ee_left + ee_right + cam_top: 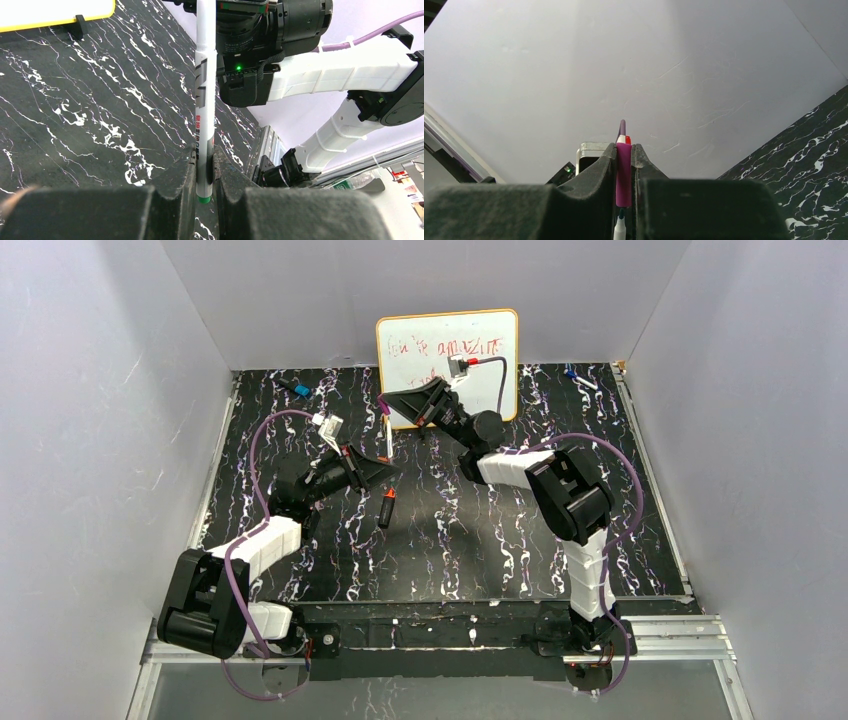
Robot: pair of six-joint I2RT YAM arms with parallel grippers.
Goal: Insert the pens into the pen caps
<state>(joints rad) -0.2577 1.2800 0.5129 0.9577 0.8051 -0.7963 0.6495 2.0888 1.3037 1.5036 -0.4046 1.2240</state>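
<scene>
My left gripper [386, 470] [204, 156] is shut on a slim white pen [205, 100] with a green butt end and holds it upright off the table. The pen [387, 435] points at my right gripper [393, 402] [624, 150], which is shut on a purple cap [623, 175] [382, 403]. In the right wrist view the pen's dark tip [620, 226] sits just below the cap's open end, lined up with it. The thick black marker with the orange end [386, 507] lies on the table below my left gripper. The other slim pen and the pink cap are out of view.
A yellow-framed whiteboard [447, 365] stands at the back centre, just behind my right gripper. A blue-tipped pen [297, 389] lies at the back left and another [578, 376] at the back right. White walls close in the black marbled table [480, 530].
</scene>
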